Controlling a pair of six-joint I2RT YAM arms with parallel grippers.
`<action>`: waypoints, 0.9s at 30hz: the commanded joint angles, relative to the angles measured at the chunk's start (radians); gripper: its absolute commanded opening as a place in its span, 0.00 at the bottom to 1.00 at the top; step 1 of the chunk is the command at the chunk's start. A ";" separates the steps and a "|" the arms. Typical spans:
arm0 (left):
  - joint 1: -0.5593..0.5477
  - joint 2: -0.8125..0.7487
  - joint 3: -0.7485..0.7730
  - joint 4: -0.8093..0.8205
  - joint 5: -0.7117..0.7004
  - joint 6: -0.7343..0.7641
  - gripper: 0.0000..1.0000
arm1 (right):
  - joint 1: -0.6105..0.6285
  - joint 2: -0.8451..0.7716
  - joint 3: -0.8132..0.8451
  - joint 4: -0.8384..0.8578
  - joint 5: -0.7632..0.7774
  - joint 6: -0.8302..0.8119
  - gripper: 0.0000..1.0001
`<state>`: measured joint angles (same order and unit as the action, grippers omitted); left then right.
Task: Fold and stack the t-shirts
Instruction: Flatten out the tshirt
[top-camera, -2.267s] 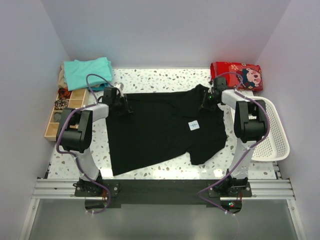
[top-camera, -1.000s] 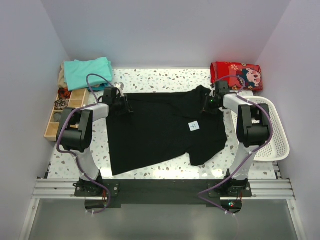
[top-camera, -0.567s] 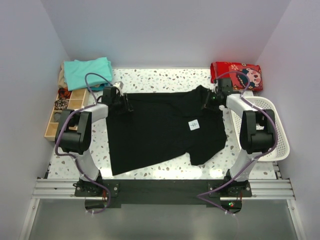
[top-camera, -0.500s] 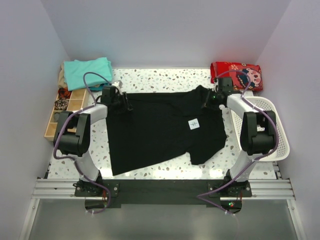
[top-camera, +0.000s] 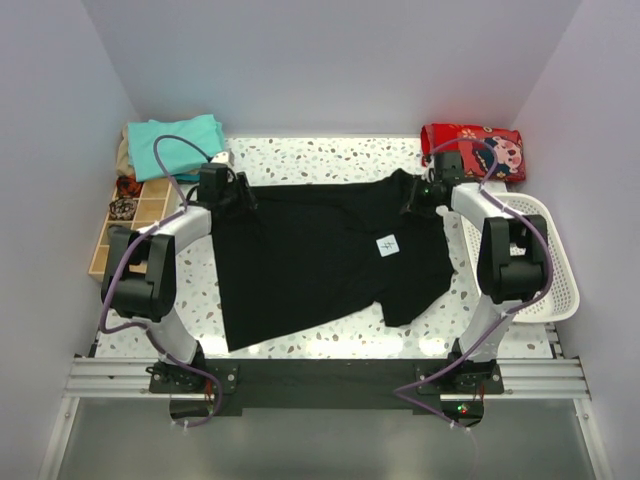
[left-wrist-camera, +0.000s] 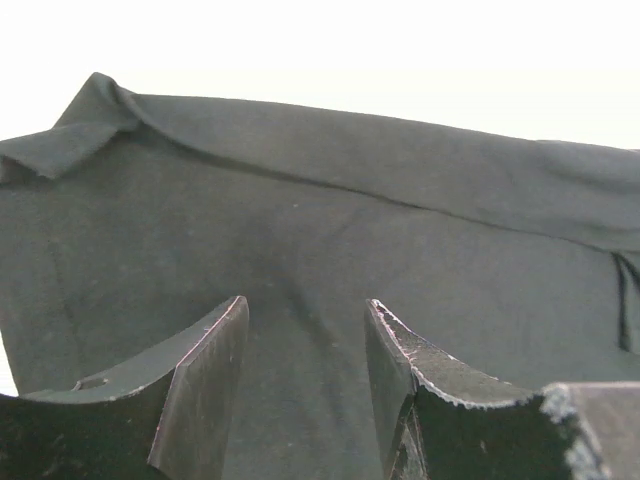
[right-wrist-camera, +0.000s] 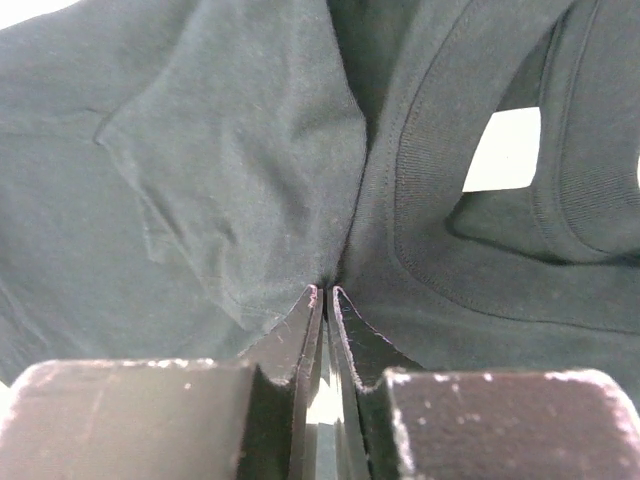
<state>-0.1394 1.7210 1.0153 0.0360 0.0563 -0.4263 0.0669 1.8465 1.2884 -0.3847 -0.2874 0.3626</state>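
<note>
Jaws: left gripper (left-wrist-camera: 305, 304) spread above black t-shirt (top-camera: 320, 260); right gripper (right-wrist-camera: 325, 290) pinching it; arms outstretched

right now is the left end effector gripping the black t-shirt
No, the left end effector stands open over the black t-shirt, with no cloth between its fingers.

There's the spread t-shirt (top-camera: 320, 255) flat across the middle of the table (top-camera: 330, 150), patch (top-camera: 389, 246) right of centre. Back left, the folded t-shirts (top-camera: 175, 145), with a compartment tray (top-camera: 125, 225) just in front. Over right, the basket (top-camera: 545, 270) at the edge, pouch (top-camera: 475, 150) behind it.
</note>
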 joint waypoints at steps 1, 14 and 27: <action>0.009 0.011 0.045 -0.010 -0.055 0.014 0.55 | 0.002 0.031 0.038 -0.026 -0.064 -0.008 0.22; 0.018 0.032 0.052 -0.033 -0.077 0.023 0.54 | 0.002 0.056 0.029 -0.025 -0.095 -0.011 0.00; 0.061 0.023 0.062 -0.035 -0.125 0.020 0.55 | 0.002 -0.121 0.003 -0.005 0.005 -0.022 0.00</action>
<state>-0.0914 1.7527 1.0428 -0.0196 -0.0479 -0.4252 0.0669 1.7878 1.2762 -0.3954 -0.3008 0.3511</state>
